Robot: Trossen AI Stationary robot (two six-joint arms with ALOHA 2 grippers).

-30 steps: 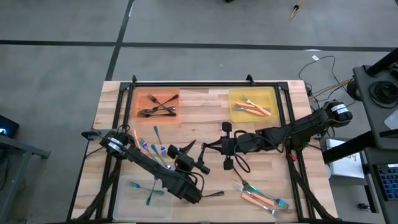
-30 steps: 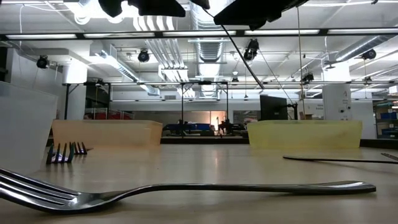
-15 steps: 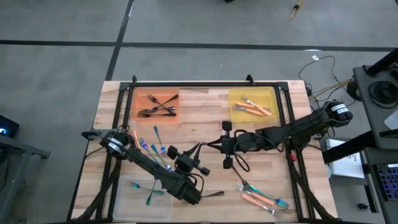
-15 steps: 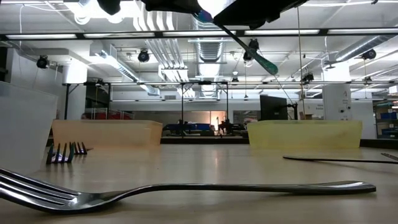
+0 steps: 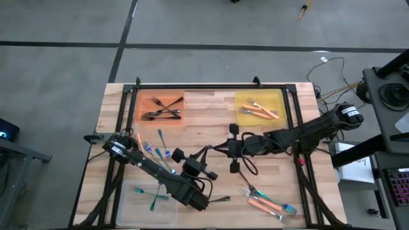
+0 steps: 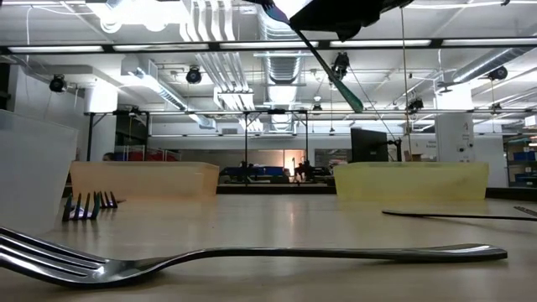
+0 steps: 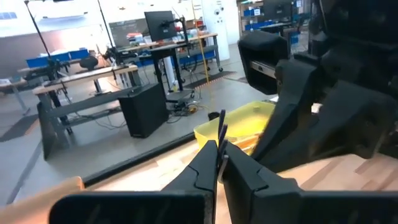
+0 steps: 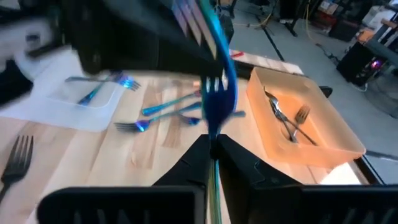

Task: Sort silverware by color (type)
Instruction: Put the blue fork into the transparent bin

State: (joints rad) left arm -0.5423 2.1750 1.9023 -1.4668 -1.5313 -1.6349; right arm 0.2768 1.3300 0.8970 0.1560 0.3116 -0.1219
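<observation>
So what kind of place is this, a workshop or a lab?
Probably a robotics lab in a big industrial hall: exposed ceiling ducts, workbenches carrying a monitor, and a wooden table rigged with robot arms.

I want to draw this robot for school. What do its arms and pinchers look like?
Both arms are black and chunky, built from jointed segments. The left arm has a pale label near its base, and the right arm has a whitish band at its shoulder, with thin black cables looping nearby. Each ends in two flat, dark, pointed fingers.
</observation>
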